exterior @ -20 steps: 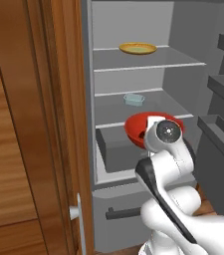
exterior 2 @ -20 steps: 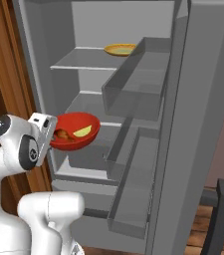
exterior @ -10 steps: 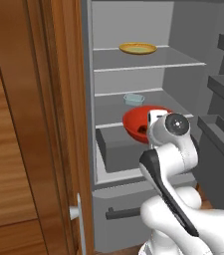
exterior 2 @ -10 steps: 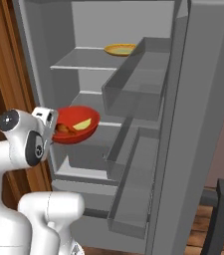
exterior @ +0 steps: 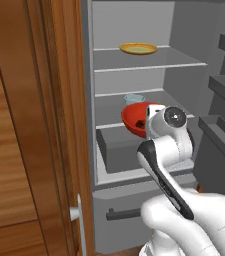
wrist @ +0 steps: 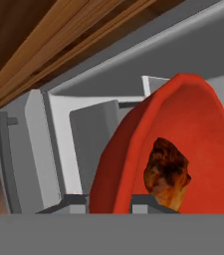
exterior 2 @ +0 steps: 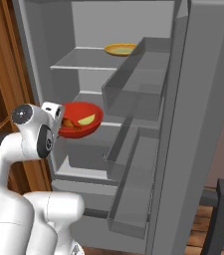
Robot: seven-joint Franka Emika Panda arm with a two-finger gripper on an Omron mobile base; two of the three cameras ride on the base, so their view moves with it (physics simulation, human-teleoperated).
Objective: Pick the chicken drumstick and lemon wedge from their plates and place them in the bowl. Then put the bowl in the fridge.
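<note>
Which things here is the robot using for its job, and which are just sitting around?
For the job:
- bowl, held by the gripper
- chicken drumstick in the bowl
- lemon wedge in the bowl
- fridge, door open

Just sitting there:
- yellowish dish on the top shelf
- small clear cup behind the bowl

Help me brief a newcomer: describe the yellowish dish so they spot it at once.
Look into the open grey fridge, then at its top shelf. The yellowish dish sits there alone, flat and shallow, unlike the deep red bowl held lower down and the small pale cup on the middle shelf.
</note>
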